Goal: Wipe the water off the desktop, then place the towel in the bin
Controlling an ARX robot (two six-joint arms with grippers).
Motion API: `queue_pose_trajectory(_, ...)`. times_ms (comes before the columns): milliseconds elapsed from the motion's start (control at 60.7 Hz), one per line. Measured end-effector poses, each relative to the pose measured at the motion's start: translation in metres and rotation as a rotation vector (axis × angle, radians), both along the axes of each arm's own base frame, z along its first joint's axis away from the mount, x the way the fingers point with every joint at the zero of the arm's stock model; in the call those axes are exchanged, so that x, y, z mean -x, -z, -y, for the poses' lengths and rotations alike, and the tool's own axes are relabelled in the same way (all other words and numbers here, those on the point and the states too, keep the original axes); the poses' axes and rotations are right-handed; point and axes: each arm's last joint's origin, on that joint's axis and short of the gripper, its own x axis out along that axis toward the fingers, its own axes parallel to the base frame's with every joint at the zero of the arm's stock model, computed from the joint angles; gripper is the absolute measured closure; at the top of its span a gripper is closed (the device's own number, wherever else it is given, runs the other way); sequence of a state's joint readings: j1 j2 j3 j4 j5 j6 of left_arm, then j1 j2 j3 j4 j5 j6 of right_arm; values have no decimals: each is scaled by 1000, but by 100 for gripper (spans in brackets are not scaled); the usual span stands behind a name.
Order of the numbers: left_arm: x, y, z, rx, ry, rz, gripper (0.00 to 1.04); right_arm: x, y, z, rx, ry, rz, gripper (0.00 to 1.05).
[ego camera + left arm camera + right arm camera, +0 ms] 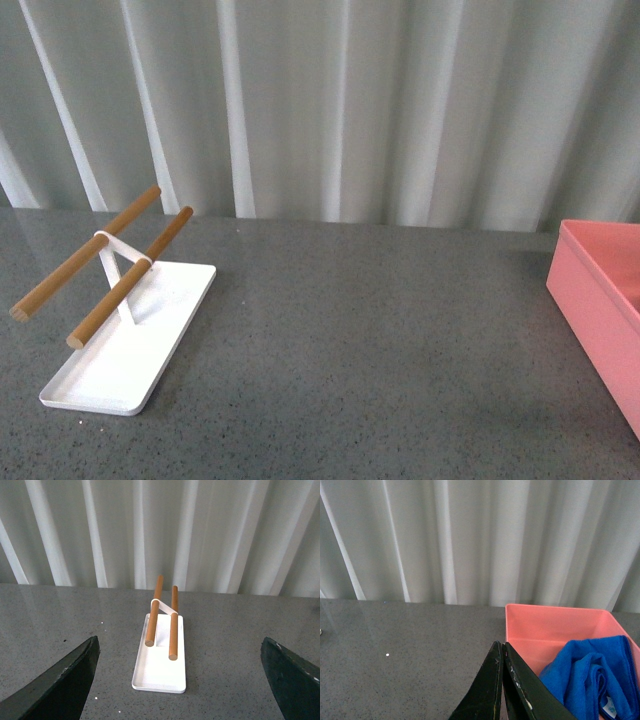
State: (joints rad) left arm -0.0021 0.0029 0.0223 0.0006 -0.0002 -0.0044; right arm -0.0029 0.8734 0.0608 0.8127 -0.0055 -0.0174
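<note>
Towel: bright blue fluffy microfibre cloth (592, 672) is lying bunched inside the salmon-pink rectangular box (555, 625).
Right hand (503, 680): pressed together, holding nothing, hovering beside the box.
Left hand (180, 680): spread wide, facing the white tray with wooden rods (160, 662).
Table (360, 340): dark grey speckled stone; I am spotting no water, so I judge both arms should be pulling clear.

Tray: a flat white tray (150, 345) sits well over on the left, long side running away at an angle, shallow rim all round.
Rods: two wooden rods (128, 278) ride above it, side by side, sloping up toward the back.
Bracket: a white bracket (118, 272) carries both rods.
Backdrop: pale pleated curtain (330, 100) hangs right across the back, folds falling straight.
</note>
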Motion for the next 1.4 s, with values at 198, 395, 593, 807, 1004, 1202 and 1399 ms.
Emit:
queue_pose_trajectory(198,0,0,0,0,0,0,7,12,2,0,0,0,-1,101)
queue_pose_trajectory(395,0,0,0,0,0,0,7,24,-2,0,-1,1,13,101)
queue_pose_trajectory(593,0,0,0,0,0,0,7,32,-4,0,-3,1,21,101)
queue_pose_trajectory(807,0,0,0,0,0,0,7,39,-6,0,-5,0,25,101)
queue_pose_trajectory(1004,0,0,0,0,0,0,7,45,-6,0,-6,1,27,101)
queue_pose_trajectory(1202,0,0,0,0,0,0,7,49,-5,0,-7,1,27,101)
queue_pose_trajectory(1399,0,0,0,0,0,0,7,59,0,0,-7,1,-9,101)
